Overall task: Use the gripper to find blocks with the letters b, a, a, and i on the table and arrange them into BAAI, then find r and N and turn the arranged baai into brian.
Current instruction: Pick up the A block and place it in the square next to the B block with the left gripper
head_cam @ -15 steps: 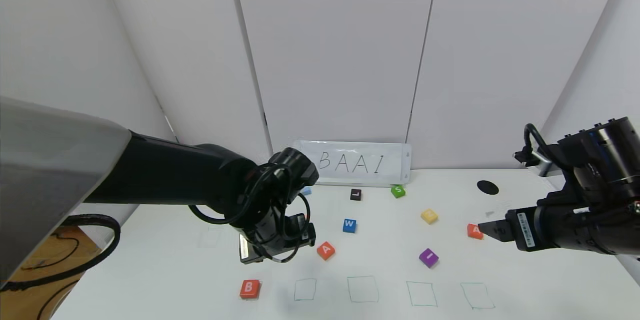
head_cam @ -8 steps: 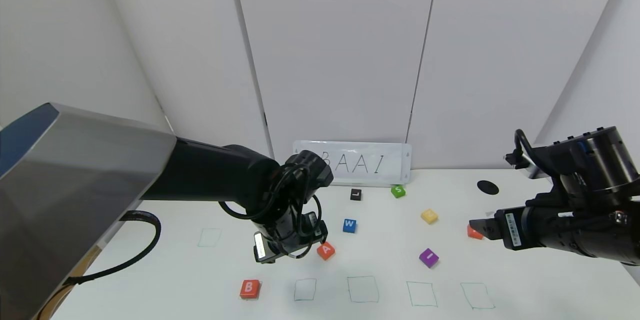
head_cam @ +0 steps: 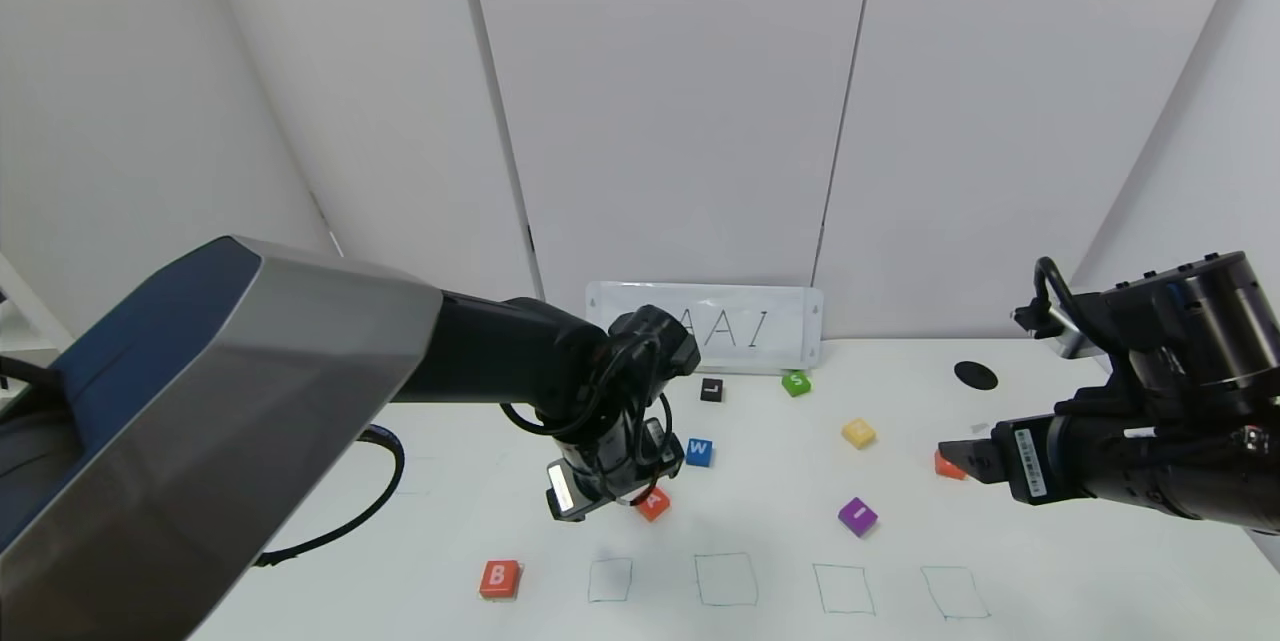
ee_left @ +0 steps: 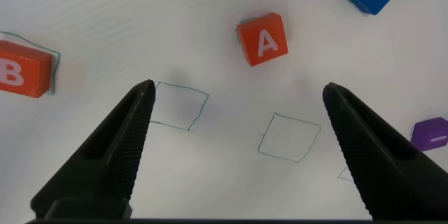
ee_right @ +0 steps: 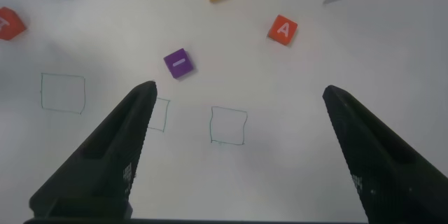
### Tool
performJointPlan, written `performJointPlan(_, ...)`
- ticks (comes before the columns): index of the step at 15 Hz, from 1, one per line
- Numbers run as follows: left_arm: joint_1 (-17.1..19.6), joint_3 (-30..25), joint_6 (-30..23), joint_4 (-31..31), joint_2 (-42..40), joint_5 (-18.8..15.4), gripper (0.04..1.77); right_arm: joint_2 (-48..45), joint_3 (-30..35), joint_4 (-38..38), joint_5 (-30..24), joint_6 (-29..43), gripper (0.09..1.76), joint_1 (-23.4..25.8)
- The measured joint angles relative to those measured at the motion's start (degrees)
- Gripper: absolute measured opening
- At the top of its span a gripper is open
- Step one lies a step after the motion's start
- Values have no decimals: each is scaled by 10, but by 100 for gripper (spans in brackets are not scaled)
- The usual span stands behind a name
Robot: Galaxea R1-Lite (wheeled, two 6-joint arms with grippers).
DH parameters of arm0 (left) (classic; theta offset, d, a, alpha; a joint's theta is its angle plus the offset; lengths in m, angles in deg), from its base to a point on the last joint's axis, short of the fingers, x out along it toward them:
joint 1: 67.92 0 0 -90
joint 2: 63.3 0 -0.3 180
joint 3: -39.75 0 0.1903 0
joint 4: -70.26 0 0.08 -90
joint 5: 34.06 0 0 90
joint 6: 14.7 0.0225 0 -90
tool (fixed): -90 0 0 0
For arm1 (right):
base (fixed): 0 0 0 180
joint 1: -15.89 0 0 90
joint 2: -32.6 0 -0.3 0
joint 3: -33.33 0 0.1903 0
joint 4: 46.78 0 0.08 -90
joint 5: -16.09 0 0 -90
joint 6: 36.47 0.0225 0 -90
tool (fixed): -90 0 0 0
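— Where is the left gripper (head_cam: pixel 600 501) held?

— Above the table (head_cam: pixel 780 531), just left of the near A block (head_cam: pixel 653 503). In the left wrist view its fingers (ee_left: pixel 112 155) are seen spread wide with nothing between them; that A (ee_left: pixel 262 40) lies ahead of the tips, apart from both, nearer the middle of the gap than either finger.

— How is that A turned?

— It sits flat, letter face up, strongly rotated against the drawn squares. Being a cube, no long axis can be told.

— And the other blocks?

— The B block (head_cam: pixel 499 578) is set at the left end of the row of green squares (head_cam: pixel 726 579), by the table's near edge. The purple I block (head_cam: pixel 857 516) lies right of centre, its bar seen sideways. The second A block (head_cam: pixel 946 465) is partly hidden in the head view behind the right gripper (head_cam: pixel 955 457).

— The right gripper's state?

— Its fingers (ee_right: pixel 112 155) are likewise parted and empty, held over the table's right side. In the right wrist view the second A (ee_right: pixel 283 29) and the I (ee_right: pixel 178 63) are seen beyond the tips, touched by neither.

— Anything else?

— A blue W block (head_cam: pixel 699 451) lies just beyond the left gripper.
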Motion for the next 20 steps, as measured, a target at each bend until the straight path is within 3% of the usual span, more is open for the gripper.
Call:
performJointPlan(9,-21,107,-180,-80,65,9,171,-19,9,1,2,-1,171,-21)
performJointPlan(20,-24,162,-198,-94,134,37,172,-23,15,1,3,-2,171,-32)
